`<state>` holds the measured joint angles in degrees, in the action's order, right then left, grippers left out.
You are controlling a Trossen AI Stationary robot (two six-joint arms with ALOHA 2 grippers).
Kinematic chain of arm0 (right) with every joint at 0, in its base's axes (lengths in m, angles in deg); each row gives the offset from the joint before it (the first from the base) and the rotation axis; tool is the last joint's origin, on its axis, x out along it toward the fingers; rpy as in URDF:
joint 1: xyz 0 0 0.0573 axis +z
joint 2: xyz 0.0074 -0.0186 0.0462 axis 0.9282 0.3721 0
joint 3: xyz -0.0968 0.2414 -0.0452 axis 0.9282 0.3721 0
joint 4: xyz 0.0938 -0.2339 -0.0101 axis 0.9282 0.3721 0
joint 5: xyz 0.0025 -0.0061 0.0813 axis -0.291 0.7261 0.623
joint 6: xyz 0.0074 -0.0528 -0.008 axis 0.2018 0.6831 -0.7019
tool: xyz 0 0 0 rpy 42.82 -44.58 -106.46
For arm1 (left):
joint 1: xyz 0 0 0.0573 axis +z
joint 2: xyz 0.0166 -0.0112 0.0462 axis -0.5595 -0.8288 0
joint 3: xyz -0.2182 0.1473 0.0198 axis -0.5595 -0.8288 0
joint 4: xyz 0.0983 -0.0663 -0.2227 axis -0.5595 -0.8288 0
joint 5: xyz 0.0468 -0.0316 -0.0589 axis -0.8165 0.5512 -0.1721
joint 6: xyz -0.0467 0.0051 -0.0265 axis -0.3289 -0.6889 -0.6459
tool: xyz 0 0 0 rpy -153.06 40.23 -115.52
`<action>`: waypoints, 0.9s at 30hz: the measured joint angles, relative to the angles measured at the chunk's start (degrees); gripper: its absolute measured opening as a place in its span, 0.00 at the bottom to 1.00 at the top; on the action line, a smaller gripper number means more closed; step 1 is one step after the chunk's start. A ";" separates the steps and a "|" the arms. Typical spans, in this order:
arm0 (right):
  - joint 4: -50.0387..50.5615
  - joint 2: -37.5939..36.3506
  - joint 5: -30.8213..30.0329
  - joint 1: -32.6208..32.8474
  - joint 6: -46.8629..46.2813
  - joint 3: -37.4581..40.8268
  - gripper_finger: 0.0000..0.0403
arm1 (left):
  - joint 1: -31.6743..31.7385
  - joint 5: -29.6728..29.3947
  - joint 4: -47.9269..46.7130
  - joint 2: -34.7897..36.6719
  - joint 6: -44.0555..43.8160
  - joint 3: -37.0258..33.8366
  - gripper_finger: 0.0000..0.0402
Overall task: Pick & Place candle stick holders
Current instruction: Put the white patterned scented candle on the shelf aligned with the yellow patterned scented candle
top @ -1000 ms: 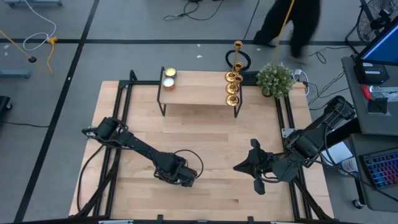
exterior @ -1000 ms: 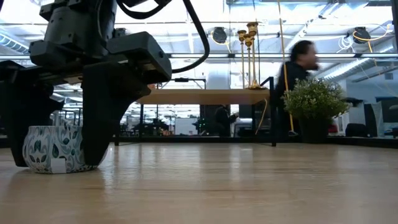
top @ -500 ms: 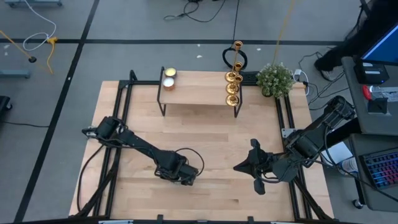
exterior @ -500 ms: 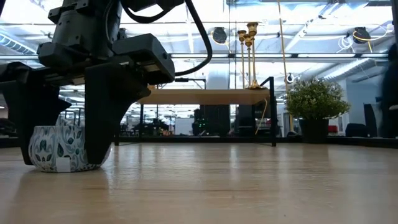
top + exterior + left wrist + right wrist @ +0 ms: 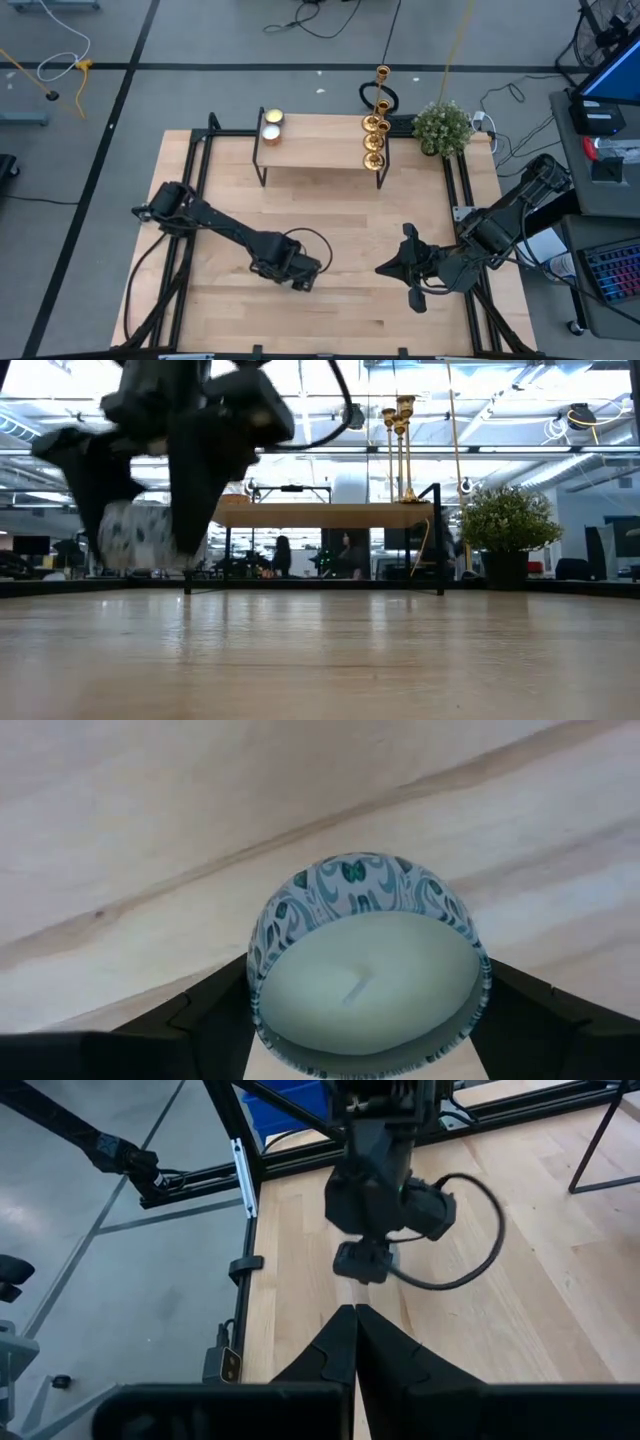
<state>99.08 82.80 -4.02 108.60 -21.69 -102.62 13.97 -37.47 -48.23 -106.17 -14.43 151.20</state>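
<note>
Shut right claw [image 5: 354,1342] faces the left arm [image 5: 385,1175] over the table [image 5: 560,1280].

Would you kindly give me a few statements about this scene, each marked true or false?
1. The left gripper holds a round candle in a teal-patterned tin. True.
2. That candle rests on the wooden table. False: the low view shows it lifted clear of the surface.
3. The right gripper is shut and holds nothing. True.
4. The shiny gold candlestick holders lie on the table beside the left arm. False: they stand upright at one end of the raised wooden shelf.
5. A small green potted plant sits near the table's far right corner. True.
</note>
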 joint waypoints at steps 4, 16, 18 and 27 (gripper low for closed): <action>0.01 0.00 0.01 0.00 0.00 0.00 0.00 | 1.67 -1.17 -6.05 0.03 4.55 4.27 0.73; 0.02 -0.04 0.04 0.00 -0.53 0.00 0.00 | 10.91 -3.97 -25.37 0.05 24.47 18.29 0.73; 0.00 -0.04 0.01 0.00 -0.82 0.00 0.00 | 13.18 -4.25 -28.92 0.05 28.09 20.35 0.73; -0.04 -0.07 -2.94 -1.22 -2.30 0.00 0.00 | 26.71 -10.26 -37.45 0.05 43.31 28.75 0.73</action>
<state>99.03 82.73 -6.96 107.38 -23.99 -102.62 40.69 -47.74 -85.68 -106.12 28.88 179.94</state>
